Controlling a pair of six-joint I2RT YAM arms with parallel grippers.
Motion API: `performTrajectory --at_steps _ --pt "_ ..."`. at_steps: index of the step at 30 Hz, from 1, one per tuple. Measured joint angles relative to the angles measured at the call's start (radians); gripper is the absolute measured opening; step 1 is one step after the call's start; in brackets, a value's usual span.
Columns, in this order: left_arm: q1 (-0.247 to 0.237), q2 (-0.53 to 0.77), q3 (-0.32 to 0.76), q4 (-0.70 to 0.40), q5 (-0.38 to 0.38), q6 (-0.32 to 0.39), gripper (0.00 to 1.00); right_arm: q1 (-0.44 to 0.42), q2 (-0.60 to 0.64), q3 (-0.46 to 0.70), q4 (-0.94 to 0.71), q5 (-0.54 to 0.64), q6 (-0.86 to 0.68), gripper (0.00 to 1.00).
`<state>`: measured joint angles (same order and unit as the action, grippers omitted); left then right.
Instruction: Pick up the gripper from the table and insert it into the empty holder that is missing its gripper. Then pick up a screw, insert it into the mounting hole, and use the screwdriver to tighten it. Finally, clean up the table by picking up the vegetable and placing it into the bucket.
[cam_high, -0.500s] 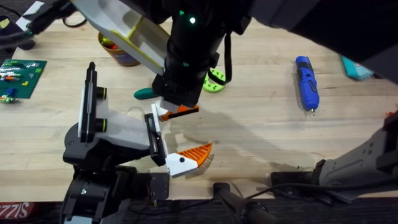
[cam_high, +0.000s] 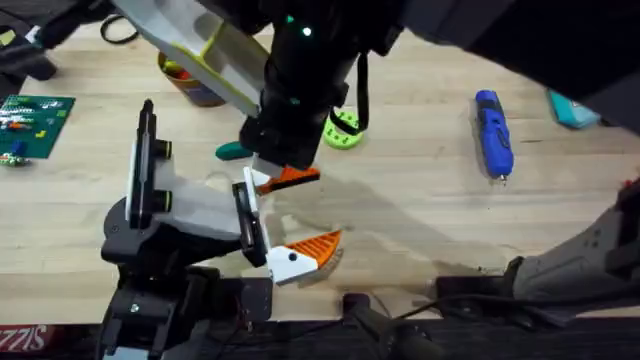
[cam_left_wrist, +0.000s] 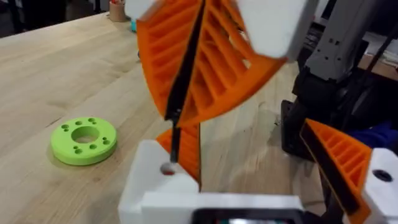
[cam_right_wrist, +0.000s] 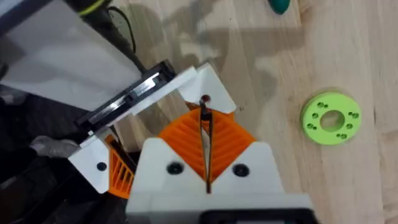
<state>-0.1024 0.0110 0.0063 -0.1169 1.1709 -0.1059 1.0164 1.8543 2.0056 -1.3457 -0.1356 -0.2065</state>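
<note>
Orange fingertip (cam_high: 293, 178) at the holder (cam_high: 190, 215)
R gripper (cam_high: 285, 168) is clamped on a screw, touching holder's mounting hole afaict. We see L gripper (cam_left_wrist: 261, 180) w/ fingers apart.

table (cam_high: 420, 215): pale wood | on it: screwdriver (cam_high: 493, 133); green ring (cam_high: 343, 131); bucket (cam_high: 190, 85); holder (cam_high: 185, 225); green board (cam_high: 33, 121)
</note>
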Motion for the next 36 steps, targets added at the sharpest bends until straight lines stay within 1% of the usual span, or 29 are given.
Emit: performTrajectory --at_steps 11,21,36 --pt "0.0 0.0 0.0 0.0 0.0 0.0 0.988 0.0 0.002 0.0 0.0 0.0 0.0 0.004" --pt "0.0 0.001 0.0 -0.002 0.004 -0.008 0.988 -0.001 0.045 0.0 0.006 0.008 0.0 0.004" --pt "0.0 0.001 0.0 -0.002 0.004 -0.008 0.988 -0.002 0.048 0.0 -0.01 0.019 0.0 0.004"
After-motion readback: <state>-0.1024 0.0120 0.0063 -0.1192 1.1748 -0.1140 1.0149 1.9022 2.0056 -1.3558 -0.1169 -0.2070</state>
